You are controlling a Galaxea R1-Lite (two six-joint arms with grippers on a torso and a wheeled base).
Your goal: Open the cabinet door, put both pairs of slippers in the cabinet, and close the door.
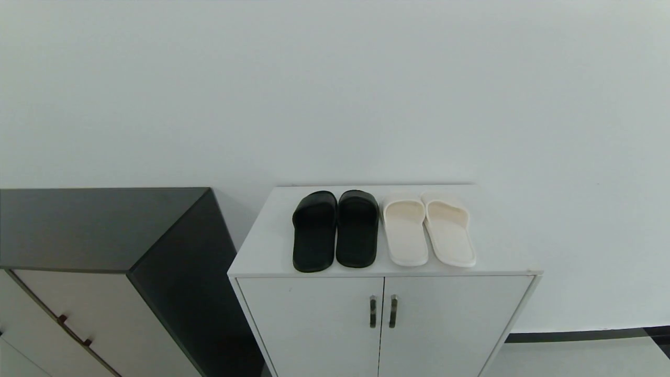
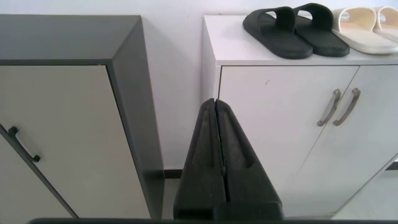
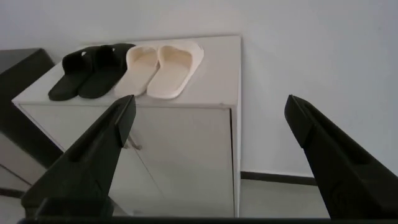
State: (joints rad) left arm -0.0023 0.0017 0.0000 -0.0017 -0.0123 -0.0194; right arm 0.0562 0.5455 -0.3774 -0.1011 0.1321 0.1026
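You face the white cabinet [image 1: 314,335] against a plain white wall [image 1: 335,94], both doors shut. On its top sit the black slippers [image 1: 335,230], with the cream slippers [image 1: 428,230] just beside them on the right. A dark cabinet [image 1: 104,230] stands left. The left gripper [image 2: 215,102] has its fingers pressed together, empty; the right gripper [image 3: 210,102] is spread wide, empty.

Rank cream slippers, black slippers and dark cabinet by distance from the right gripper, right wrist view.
1. Cream slippers, right on the white cabinet top, nearest the right gripper.
2. Black slippers, to their left.
3. Dark cabinet, farthest left.
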